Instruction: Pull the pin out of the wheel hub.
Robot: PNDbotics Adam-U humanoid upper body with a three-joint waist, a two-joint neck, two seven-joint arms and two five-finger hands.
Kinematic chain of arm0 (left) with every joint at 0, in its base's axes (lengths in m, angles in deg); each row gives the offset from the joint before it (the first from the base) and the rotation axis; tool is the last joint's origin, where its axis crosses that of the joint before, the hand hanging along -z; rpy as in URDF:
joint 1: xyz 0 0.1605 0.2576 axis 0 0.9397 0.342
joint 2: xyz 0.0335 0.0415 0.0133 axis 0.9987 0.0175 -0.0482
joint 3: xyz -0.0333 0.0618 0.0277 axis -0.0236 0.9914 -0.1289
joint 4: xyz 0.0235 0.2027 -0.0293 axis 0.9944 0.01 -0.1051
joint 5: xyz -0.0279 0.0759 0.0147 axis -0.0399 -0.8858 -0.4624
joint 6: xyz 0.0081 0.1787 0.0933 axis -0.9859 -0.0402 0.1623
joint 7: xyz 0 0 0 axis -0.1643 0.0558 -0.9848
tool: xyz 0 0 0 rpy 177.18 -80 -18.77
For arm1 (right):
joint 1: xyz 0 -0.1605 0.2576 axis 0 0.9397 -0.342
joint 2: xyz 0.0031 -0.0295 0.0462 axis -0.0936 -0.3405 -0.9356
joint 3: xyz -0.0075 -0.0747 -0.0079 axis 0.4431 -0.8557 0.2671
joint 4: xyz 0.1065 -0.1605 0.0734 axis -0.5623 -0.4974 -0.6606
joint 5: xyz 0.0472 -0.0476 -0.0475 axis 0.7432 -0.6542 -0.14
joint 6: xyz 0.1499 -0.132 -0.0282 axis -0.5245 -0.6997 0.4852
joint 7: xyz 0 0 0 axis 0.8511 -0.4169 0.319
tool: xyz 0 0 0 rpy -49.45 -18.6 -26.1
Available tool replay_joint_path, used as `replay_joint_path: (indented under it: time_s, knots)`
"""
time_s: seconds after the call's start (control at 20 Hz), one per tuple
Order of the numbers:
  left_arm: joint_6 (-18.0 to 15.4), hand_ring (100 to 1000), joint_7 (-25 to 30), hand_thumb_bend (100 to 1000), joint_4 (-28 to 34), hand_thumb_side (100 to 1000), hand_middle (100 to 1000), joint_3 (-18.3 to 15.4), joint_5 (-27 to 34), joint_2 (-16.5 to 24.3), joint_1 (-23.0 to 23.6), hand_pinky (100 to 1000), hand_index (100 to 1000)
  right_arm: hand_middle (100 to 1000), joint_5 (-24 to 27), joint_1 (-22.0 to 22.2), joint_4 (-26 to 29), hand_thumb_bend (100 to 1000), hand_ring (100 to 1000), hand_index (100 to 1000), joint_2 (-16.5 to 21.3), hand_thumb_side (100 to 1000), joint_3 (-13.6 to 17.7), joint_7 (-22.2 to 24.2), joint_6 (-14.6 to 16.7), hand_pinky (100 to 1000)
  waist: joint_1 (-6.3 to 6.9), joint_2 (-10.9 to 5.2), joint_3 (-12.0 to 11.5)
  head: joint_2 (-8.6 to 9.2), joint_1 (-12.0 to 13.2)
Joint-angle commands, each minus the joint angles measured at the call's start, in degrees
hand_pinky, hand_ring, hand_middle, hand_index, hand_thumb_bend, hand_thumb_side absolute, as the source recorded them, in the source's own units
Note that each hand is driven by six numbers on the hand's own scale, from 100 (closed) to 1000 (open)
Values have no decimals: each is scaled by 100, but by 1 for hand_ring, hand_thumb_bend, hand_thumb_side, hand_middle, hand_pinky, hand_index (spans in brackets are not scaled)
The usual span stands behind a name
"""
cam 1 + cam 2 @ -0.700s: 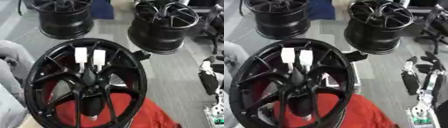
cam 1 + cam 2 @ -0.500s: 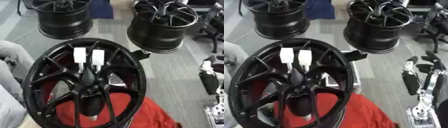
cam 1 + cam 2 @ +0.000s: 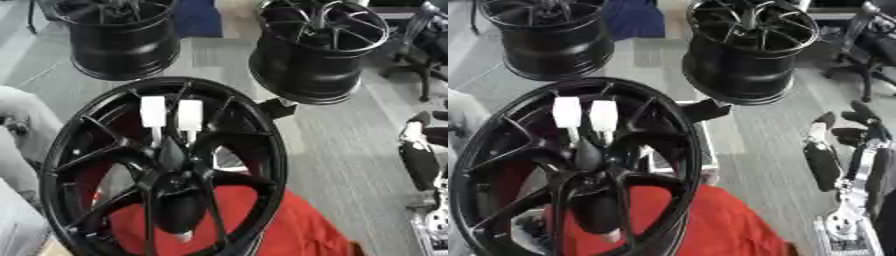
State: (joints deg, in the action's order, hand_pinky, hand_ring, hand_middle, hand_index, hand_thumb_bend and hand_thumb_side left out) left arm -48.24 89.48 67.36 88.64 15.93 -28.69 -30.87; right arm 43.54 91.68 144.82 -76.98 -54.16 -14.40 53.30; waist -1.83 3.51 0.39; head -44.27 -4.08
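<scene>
– Honestly, what are the fingers (image 3: 859,113) doing? Holding anything?

– Nope. The right hand (image 3: 826,159) sits at the right edge with its black fingers up, fairly straight, and nothing in them. They look like smooth hard plastic, with a silver metal frame behind. The edge of the picture cuts off part of the hand, and I can't spot the left hand at all.

– So where's the pin?

– Well away from that hand, over to its left. Two white pins (image 3: 190,115) stand side by side in the upper half of the wheel hub (image 3: 166,170). They have flat rectangular heads and thin stems running down toward the centre. The spokes hide where the stems end.

– What's the hub like?

– It's a glossy black alloy with thin forked spokes, tilted toward the camera over a red cloth (image 3: 271,225). A small pale tip (image 3: 181,235) pokes out below the centre, no idea what it is.

– And around it?

– Two more black wheels (image 3: 319,55) sit raised above the grey floor behind. Some grey fabric (image 3: 22,130) is cut off on the left, can't tell what that is.
</scene>
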Motion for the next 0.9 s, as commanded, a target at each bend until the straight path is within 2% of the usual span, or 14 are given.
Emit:
replay_joint_path:
  time_s: [0.05,0.3,0.6,0.75,0.8,0.9]
  knots:
    - [-425,611,503,100,-267,252,708,391,-439,357,-450,641,828,674,10,-33,136,100,586,829,154,433,-25,41,11,608,36,-64,28,15,30]
    - [-870,644,1445,100,-976,273,764,1048,-1360,-20,-1318,672,848,674,34,0,136,100,586,829,193,435,-62,81,15,608,72,-102,141,15,9]
    - [-1353,684,2656,100,-1825,302,814,1524,-2399,-698,-2117,706,871,673,45,36,136,100,586,829,203,435,-62,77,16,608,96,-131,225,15,-13]
    - [-1590,692,2858,100,-2142,394,820,1692,-2874,-1002,-2374,709,877,674,52,46,136,100,586,829,203,435,-67,79,16,607,100,-142,237,15,-16]
    - [-1672,692,2872,157,-2229,471,823,1750,-3022,-1102,-2438,708,882,674,55,47,136,100,586,829,203,434,-72,83,18,607,100,-144,243,15,-14]
    - [-1850,690,2882,215,-2390,526,825,1848,-3307,-1279,-2540,707,886,674,61,48,136,100,586,829,202,435,-78,91,23,607,100,-148,250,15,-9]
